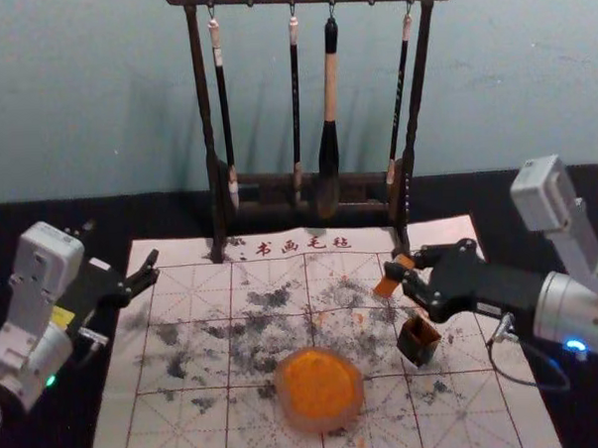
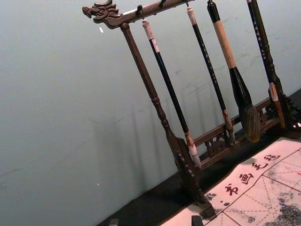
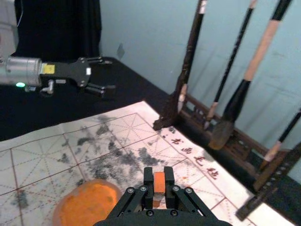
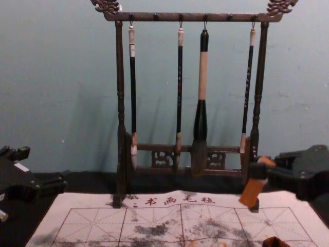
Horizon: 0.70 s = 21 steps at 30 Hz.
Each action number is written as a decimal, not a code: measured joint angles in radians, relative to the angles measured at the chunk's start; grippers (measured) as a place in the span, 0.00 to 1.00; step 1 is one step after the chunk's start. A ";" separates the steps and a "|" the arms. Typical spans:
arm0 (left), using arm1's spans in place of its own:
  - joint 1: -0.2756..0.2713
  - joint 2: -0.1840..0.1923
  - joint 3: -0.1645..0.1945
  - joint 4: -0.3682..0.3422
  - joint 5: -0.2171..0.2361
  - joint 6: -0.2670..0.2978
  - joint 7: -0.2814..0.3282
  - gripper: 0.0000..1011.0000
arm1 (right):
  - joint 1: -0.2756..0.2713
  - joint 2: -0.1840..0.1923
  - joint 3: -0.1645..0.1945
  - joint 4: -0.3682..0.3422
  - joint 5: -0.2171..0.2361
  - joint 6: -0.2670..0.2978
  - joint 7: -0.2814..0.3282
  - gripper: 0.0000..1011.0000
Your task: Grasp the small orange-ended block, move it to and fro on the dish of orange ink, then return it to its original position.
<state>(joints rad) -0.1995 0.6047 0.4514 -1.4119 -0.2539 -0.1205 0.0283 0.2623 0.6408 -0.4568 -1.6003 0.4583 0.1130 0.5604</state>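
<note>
My right gripper (image 1: 409, 277) is shut on the small orange-ended block (image 1: 389, 282), holding it tilted above the mat, behind and to the right of the ink dish (image 1: 319, 387). In the right wrist view, the orange end (image 3: 159, 181) is pinched between the fingertips of the right gripper (image 3: 159, 177). From the chest, the block (image 4: 251, 191) slants down and left, its lower end orange. My left gripper (image 1: 120, 252) stays parked off the mat's left edge, open and holding nothing; its tips show at the bottom of the left wrist view.
A small dark square holder (image 1: 418, 340) stands right of the dish, below and slightly right of the block. Behind the mat (image 1: 181, 368) rises a wooden rack (image 1: 207, 119) with several hanging brushes, close behind my right gripper.
</note>
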 joint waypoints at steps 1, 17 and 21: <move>0.000 0.000 0.000 0.000 0.000 0.000 0.000 0.99 | -0.001 -0.001 -0.003 -0.006 -0.004 0.006 -0.003 0.09; 0.000 0.000 0.000 0.000 0.000 0.000 0.000 0.99 | 0.016 0.027 -0.096 -0.093 -0.090 0.109 0.036 0.09; 0.000 0.000 0.000 0.000 0.000 0.000 0.000 0.99 | 0.027 0.027 -0.123 -0.093 -0.114 0.119 0.053 0.09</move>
<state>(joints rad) -0.1995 0.6046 0.4514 -1.4120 -0.2539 -0.1205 0.0283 0.2891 0.6678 -0.5799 -1.6932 0.3446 0.2321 0.6132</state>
